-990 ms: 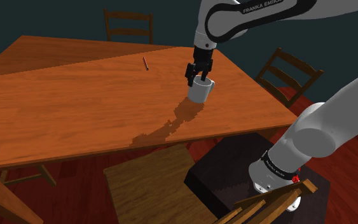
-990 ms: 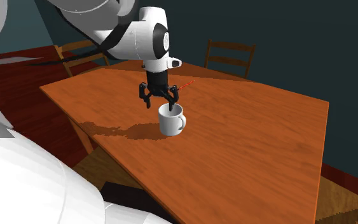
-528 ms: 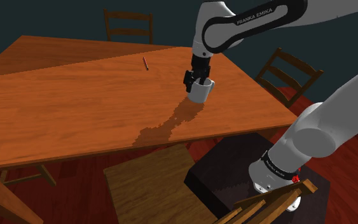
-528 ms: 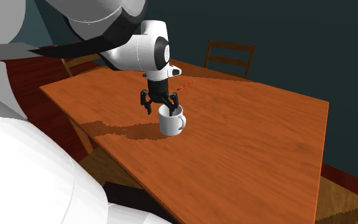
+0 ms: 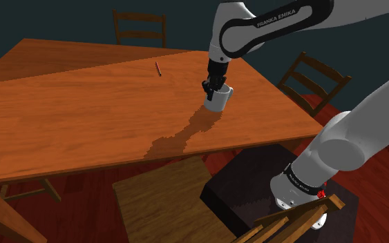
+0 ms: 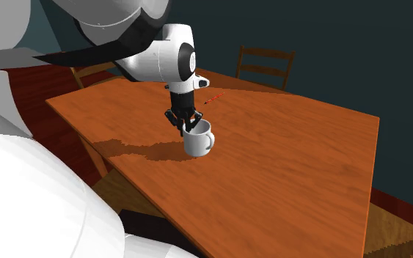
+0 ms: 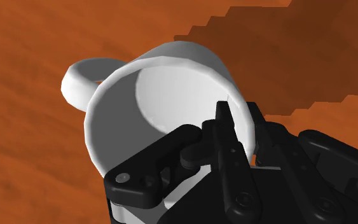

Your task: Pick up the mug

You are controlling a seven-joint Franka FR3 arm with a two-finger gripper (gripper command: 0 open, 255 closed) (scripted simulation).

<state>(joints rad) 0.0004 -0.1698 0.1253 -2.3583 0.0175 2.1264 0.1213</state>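
A white mug (image 5: 217,101) stands upright on the wooden table (image 5: 82,103), near the edge at the shoulder view's right. In the second exterior view the mug (image 6: 198,141) has its handle on the side away from the arm. My black gripper (image 5: 215,86) comes down from above onto the rim. In the wrist view the gripper (image 7: 242,137) is shut on the wall of the mug (image 7: 139,95), one finger inside and one outside, opposite the handle. The gripper (image 6: 185,125) hides the near part of the rim.
A thin reddish stick (image 5: 158,68) lies on the table farther back. Wooden chairs stand at the far side (image 5: 139,27), at the shoulder view's right (image 5: 314,79) and tucked under the near edge (image 5: 162,200). The dark stand (image 5: 255,183) sits beside the table.
The gripper has come down from just above the mug onto its rim, and its fingers, apart before, have shut on the mug's wall. The mug has stayed in place.
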